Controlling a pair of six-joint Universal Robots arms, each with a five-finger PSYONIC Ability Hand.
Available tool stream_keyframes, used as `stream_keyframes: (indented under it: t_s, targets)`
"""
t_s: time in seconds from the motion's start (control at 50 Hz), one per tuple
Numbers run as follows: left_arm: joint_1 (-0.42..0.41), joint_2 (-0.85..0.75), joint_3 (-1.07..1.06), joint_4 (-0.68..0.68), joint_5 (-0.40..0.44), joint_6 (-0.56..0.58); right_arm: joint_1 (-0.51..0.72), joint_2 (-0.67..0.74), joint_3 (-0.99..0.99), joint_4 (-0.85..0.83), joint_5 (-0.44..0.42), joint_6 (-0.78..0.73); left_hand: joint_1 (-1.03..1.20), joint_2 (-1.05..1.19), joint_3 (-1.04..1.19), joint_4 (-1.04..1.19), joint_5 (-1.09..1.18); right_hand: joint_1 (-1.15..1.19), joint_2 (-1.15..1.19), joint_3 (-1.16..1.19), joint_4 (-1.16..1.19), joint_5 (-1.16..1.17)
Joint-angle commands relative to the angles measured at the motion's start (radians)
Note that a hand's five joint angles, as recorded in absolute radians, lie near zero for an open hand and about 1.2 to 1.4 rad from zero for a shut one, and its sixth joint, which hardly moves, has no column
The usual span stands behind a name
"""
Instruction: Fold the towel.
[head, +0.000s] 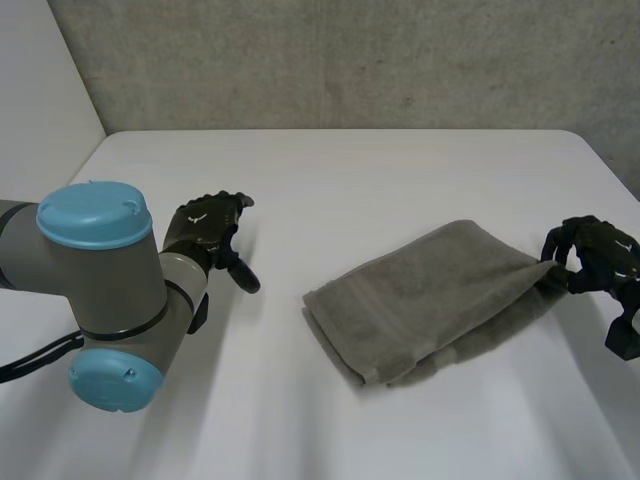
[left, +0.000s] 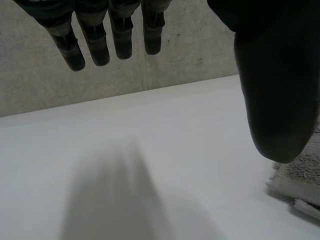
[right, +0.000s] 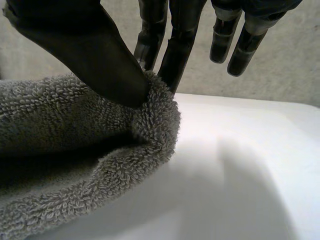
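Grey terry towel (head: 430, 300) lying in stacked layers on the white table (head: 300, 170), to the robot's right of the table's middle; the layered edges show along the side facing the left arm (head: 95, 290). The right hand (head: 595, 262) is at the towel's far right corner, and the cloth draws to a point there. In the right wrist view the thumb (right: 95, 55) presses that corner of the towel (right: 75, 130) against the two nearest fingers (right: 175, 45), so the hand is clamped on the cloth in a pinch; the remaining fingers hang straight and free, and the pinched corner stands clear of the table surface while the rest of the towel rests flat. The left hand (head: 208, 235) is over bare table, apart from the towel and holding nothing. In the left wrist view its fingers (left: 95, 40) are straight and spread, the thumb set well away from them, and a bordered edge of the towel (left: 300, 175) lies on the table just past the thumb. A rough concrete wall (head: 350, 60) backs the table.
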Motion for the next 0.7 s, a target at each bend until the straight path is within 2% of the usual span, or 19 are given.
stream_keyframes:
  t_s: [0.02, 0.06, 0.14, 0.16, 0.18, 0.2, 0.22, 0.36, 0.5, 0.6, 0.64, 0.7]
  targets:
    - [-0.004, 0.0, -0.003, -0.001, -0.001, 0.001, 0.006, 0.024, -0.01, -0.006, 0.081, -0.1, -0.117, -0.061, -0.043, -0.05, -0.053, 0.098, 0.121, -0.007, -0.06, 0.07]
    - [-0.004, 0.0, -0.003, -0.001, -0.001, 0.0, 0.006, 0.05, -0.017, 0.002, 0.141, -0.171, -0.117, -0.061, -0.043, -0.05, -0.053, 0.098, 0.121, -0.007, -0.06, 0.07]
    - [-0.004, -0.002, -0.003, -0.001, -0.001, 0.0, 0.003, 0.05, -0.016, 0.005, 0.183, -0.223, -0.117, -0.061, -0.043, -0.05, -0.053, 0.098, 0.121, -0.007, -0.06, 0.07]
    - [-0.004, -0.004, -0.003, -0.001, 0.0, 0.0, 0.004, 0.044, -0.013, 0.005, 0.187, -0.237, -0.117, -0.061, -0.043, -0.05, -0.053, -0.226, -0.203, -0.007, -0.06, -0.254]
    - [-0.004, -0.004, -0.003, -0.001, 0.0, 0.0, 0.006, 0.038, -0.011, 0.005, 0.186, -0.235, -0.117, -0.061, -0.043, -0.05, -0.053, -0.677, -0.654, -0.007, -0.06, -0.705]
    - [-0.004, -0.004, -0.003, -0.001, 0.0, 0.0, 0.006, 0.038, -0.011, 0.005, 0.186, -0.235, -0.117, -0.061, -0.043, -0.05, -0.053, -0.682, -0.659, -0.007, -0.06, -0.71]
    - [-0.004, -0.004, -0.003, -0.001, -0.001, 0.0, 0.007, 0.03, -0.01, 0.005, 0.181, -0.237, -0.117, -0.061, -0.043, -0.05, -0.053, -0.83, -0.807, -0.007, -0.06, -0.858]
    - [-0.004, -0.002, -0.01, 0.0, -0.001, 0.001, 0.003, 0.035, -0.014, 0.0, 0.173, -0.235, -0.117, -0.061, -0.043, -0.05, -0.053, -0.843, -0.82, -0.007, -0.06, -0.871]
    - [-0.004, -0.005, -0.012, 0.0, 0.0, 0.0, -0.005, 0.052, -0.026, -0.011, 0.123, -0.248, -0.117, -0.061, -0.043, -0.05, -0.053, -0.755, -0.732, -0.007, -0.06, -0.783]
    - [-0.016, -0.005, -0.016, -0.008, 0.037, 0.001, 0.004, 0.083, -0.042, 0.002, 0.097, -0.248, -0.117, -0.061, -0.043, -0.05, -0.053, -0.737, -0.714, -0.007, -0.06, -0.765]
    - [-0.059, -0.005, -0.016, -0.014, 0.083, 0.003, 0.007, 0.08, -0.04, 0.003, 0.097, -0.248, -0.117, -0.061, -0.043, -0.05, -0.053, -0.743, -0.72, -0.007, -0.06, -0.771]
    - [-0.101, -0.005, -0.015, -0.018, 0.104, 0.004, 0.023, 0.067, -0.04, 0.005, 0.098, -0.249, -0.117, -0.061, -0.043, -0.05, -0.053, -0.758, -0.735, -0.007, -0.06, -0.786]
